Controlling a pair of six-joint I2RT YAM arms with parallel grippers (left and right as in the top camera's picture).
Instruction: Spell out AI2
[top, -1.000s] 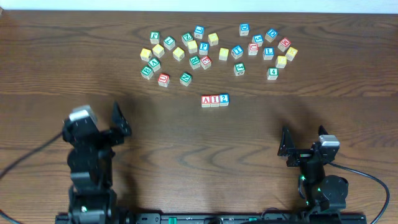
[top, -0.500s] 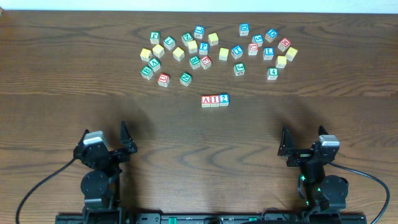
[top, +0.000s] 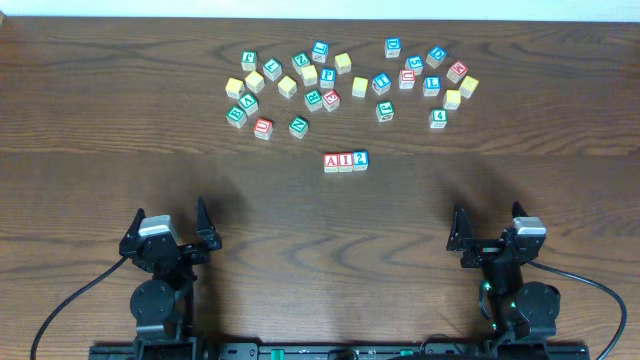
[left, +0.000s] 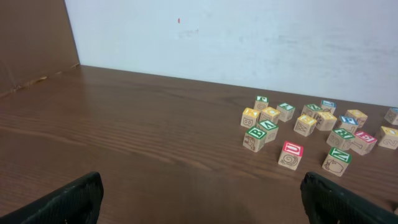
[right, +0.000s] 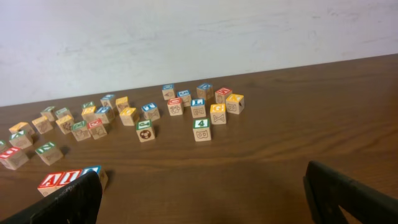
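The three AI2 cubes stand side by side in a row at the table's middle: the red A (top: 331, 161), the red I (top: 345, 161) and the blue 2 (top: 360, 159), touching one another. In the right wrist view the row (right: 62, 178) shows at the lower left, partly behind a fingertip (right: 68, 202). My left gripper (top: 168, 226) rests near the front left edge, open and empty, far from the row. My right gripper (top: 488, 224) rests near the front right edge, also open and empty. Both wrist views show nothing held between the fingers (left: 202, 208) (right: 202, 199).
Several loose lettered cubes lie scattered at the back, one cluster left of centre (top: 290, 85) and another to the right (top: 425, 72). A white wall (left: 249, 37) runs behind the table. Cables trail from both wrists at the front.
The left arm has drawn back and come down a little near the front edge, its gripper still open. The right arm and the cubes have not moved.
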